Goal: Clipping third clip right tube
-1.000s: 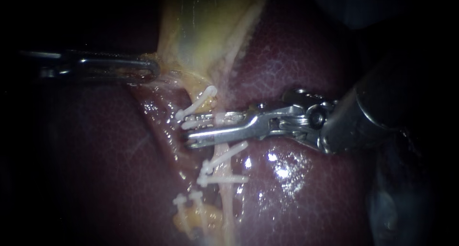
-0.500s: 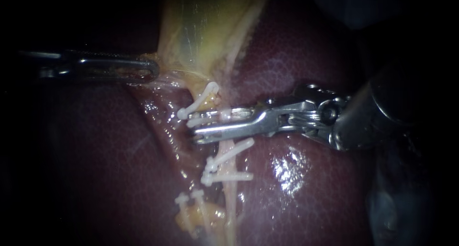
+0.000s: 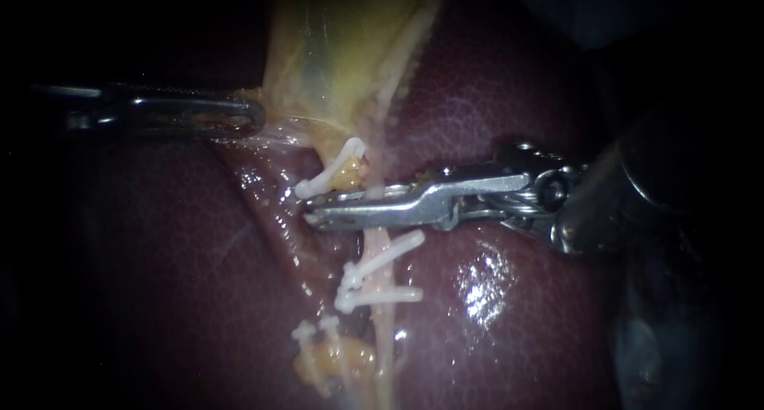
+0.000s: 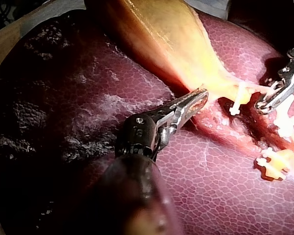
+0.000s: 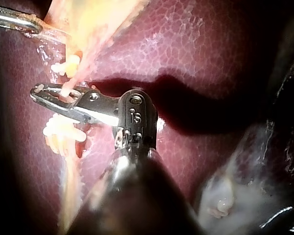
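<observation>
You are at the closing step. The hand of your right instrument [image 3: 314,215] lies across the right tube [image 3: 376,236], its two jaws pressed together on it from both sides. In the right wrist view a white sliver of the third clip [image 5: 66,92] shows between them. Whether that clip has latched cannot be told.

The next move, as I judge it, is to complete the squeeze and spread the jaws gently. Then draw back to the right along the shaft's own line, so the tube is not dragged.

The space is tight. The two lower clips [image 3: 382,275] sit on the same tube just near of the jaws, and an upper clip [image 3: 330,171] sits just far of the tip, reaching away to the right. The liver [image 3: 493,99] lies close beneath.

The hand of your left instrument [image 3: 255,117] pinches the edge of the gallbladder [image 3: 342,44], pulling it left. Slackening there would likely let the tube shift.
</observation>
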Available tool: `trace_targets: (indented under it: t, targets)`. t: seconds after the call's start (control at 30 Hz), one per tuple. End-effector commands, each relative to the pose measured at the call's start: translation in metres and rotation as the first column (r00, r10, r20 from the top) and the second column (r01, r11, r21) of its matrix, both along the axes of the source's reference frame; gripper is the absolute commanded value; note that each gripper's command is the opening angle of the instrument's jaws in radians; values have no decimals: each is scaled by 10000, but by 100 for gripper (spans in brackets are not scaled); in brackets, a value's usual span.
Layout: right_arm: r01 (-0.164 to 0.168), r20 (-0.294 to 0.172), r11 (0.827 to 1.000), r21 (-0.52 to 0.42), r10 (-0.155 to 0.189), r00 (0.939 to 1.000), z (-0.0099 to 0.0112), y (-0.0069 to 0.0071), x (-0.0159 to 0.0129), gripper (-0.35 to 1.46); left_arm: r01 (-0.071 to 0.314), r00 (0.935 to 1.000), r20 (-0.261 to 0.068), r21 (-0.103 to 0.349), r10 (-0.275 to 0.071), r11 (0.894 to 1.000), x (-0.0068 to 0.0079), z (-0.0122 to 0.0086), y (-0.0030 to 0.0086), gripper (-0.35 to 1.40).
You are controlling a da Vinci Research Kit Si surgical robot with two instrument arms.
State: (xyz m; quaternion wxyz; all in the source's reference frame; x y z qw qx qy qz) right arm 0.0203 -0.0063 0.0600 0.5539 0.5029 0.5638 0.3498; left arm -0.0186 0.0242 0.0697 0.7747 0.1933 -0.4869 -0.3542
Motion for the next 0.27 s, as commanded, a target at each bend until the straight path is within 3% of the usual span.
trace_targets:
  t: [0.03, 0.27]
  targets:
    - [18, -24, 10000, 5, -18, 10000, 1, 0, 1, -35, 1, 10000, 0, 3, -1, 10000, 0, 1, 0, -35]
    - [18, -27, 10000, -6, -18, 10000, 3, -1, 1, -35, -1, 10000, 0, 3, 1, 10000, 0, 1, 0, -35]
